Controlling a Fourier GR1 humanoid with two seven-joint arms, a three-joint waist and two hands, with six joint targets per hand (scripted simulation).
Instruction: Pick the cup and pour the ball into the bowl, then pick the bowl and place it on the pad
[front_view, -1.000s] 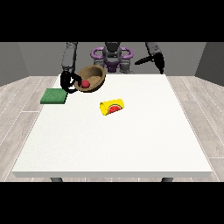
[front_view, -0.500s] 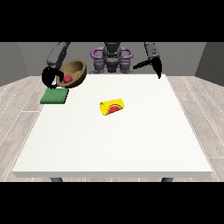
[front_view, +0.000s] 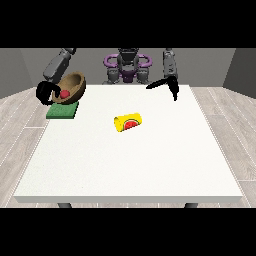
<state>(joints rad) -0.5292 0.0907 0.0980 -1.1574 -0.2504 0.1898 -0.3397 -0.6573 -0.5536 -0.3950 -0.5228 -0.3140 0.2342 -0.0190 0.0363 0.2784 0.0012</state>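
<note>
A white table (front_view: 130, 160) fills most of the front view, with the robot (front_view: 128, 65) small at its 12 o'clock edge.

The hand at the view's left (front_view: 46, 93) is curled round the rim of a brown wooden bowl (front_view: 71, 86) and holds it up off the table. The bowl is tilted, its opening turned towards the camera and to the view's left, and a red ball (front_view: 64, 93) sits inside it near the lower rim, just beside the hand. The bowl hangs over the far end of a flat green pad (front_view: 63, 110), which lies on the table near the corner at about 10 o'clock. Whether the bowl's lower edge touches the pad cannot be told.

A yellow cup (front_view: 128, 122) lies on its side near the middle of the table, slightly towards 12 o'clock, with a red watermelon-slice picture on its side. It is well apart from the pad and from both hands.

The hand at the view's right (front_view: 165, 84) is raised above the table's far edge at about 1 o'clock. Its fingers look stretched out straight, with one part pointing to the view's left and another pointing down, and it holds nothing.
</note>
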